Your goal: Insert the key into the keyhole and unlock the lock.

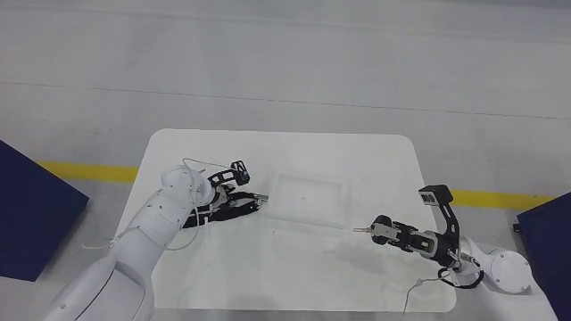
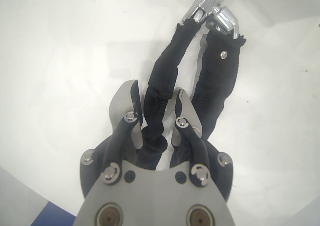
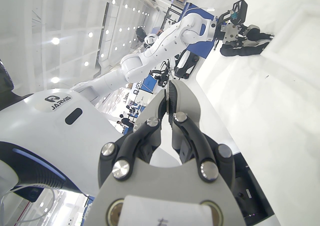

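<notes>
Across the table (image 1: 357, 156), our left claw (image 2: 157, 93) is closing on the lock (image 2: 217, 72), right claw (image 3: 170, 92) pinches the key (image 1: 359, 229). Next, we align them.

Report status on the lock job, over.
Left gripper closing on lock. Right gripper shut on key, well apart from lock. Low white slab lies between them.

White rounded arms (image 1: 156, 223) end in grey grippers (image 2: 157, 95) with black links and silver screws.
</notes>
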